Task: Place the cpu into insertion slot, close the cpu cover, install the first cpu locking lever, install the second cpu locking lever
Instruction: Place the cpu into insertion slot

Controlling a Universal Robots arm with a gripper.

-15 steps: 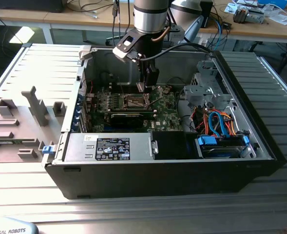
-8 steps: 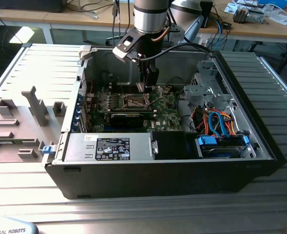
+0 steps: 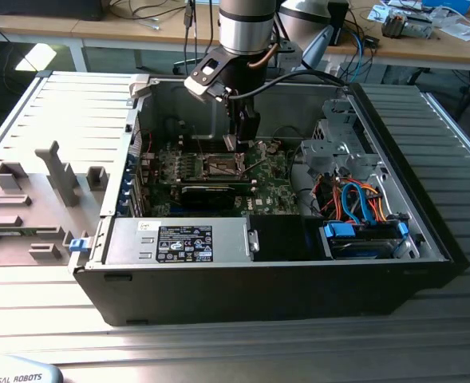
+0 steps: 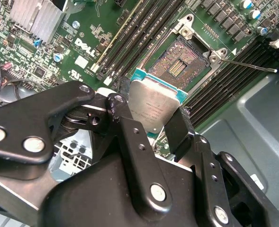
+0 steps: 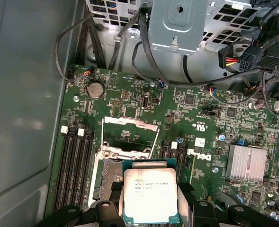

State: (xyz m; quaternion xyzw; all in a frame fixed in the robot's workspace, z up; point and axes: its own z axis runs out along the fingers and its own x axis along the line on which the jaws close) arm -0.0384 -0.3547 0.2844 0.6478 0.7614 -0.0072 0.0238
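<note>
In both wrist views my gripper is shut on the cpu, a small square chip with a silvery top. It grips two opposite edges. The chip hangs just above and beside the insertion slot, whose dark contact field lies bare. The cpu cover, a thin silvery frame, stands swung up at the slot's far side. A thin locking lever sticks out free. In the exterior view the gripper hovers over the slot inside the open computer case.
Long black memory slots flank the slot on both sides. A finned heatsink and loose cables lie nearby. A black card, a power supply and a drive cage crowd the case. A grey fixture tray sits at the exterior view's left.
</note>
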